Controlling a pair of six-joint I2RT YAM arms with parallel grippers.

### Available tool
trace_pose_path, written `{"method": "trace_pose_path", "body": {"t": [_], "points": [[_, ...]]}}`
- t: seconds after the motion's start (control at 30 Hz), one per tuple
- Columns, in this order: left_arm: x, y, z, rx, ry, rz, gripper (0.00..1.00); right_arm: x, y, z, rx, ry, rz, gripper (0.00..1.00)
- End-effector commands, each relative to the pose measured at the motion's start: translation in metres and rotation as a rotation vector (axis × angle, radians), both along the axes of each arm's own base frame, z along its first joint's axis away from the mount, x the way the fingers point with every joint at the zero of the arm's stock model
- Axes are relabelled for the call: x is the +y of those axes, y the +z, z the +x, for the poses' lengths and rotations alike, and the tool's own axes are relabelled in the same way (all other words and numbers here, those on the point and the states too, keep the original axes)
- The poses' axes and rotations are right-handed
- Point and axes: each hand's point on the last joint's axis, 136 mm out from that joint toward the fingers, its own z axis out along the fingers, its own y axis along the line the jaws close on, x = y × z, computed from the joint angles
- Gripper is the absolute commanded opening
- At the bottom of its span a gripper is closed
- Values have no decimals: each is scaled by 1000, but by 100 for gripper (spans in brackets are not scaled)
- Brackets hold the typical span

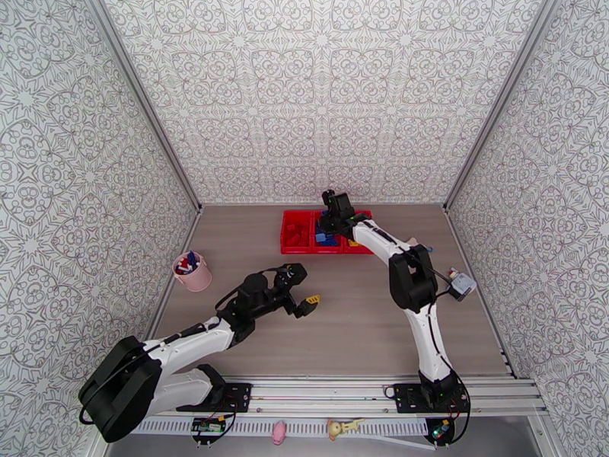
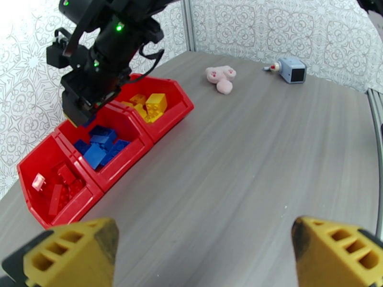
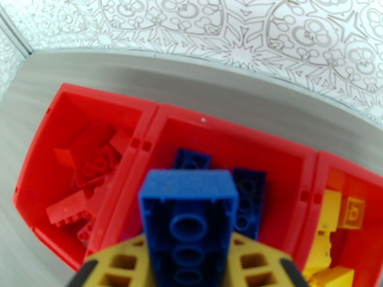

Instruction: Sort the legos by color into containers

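Legos (image 2: 100,144) crowd grey table's (image 2: 249,154) containers (image 2: 168,115); right tool (image 1: 333,220) clamps blue lego (image 3: 187,211), left tool (image 2: 203,249) gapes.

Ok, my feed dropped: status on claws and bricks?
Right claw shut on blue brick, above middle bin. Left claw open, empty, over table. Plush lies well aside.

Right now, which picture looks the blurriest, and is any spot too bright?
Right wrist view: the table looks smeared at the left, but the blue brick up close is sharp. Left wrist view: the wall is washed out white in the top-left corner. Top view: crisp and evenly lit.
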Motion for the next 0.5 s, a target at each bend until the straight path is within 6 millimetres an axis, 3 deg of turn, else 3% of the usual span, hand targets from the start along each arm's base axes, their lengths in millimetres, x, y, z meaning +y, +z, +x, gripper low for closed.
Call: {"method": "trace_pose_path", "body": {"t": [0.0, 0.27, 0.47], "points": [[4, 0, 2, -12, 28, -8, 100, -1, 1, 7, 2, -4, -7, 24], [15, 8, 9, -39, 79, -25, 100, -3, 38, 0, -49, 8, 15, 58], [30, 22, 27, -100, 193, -52, 100, -12, 75, -23, -108, 8, 70, 73]]}}
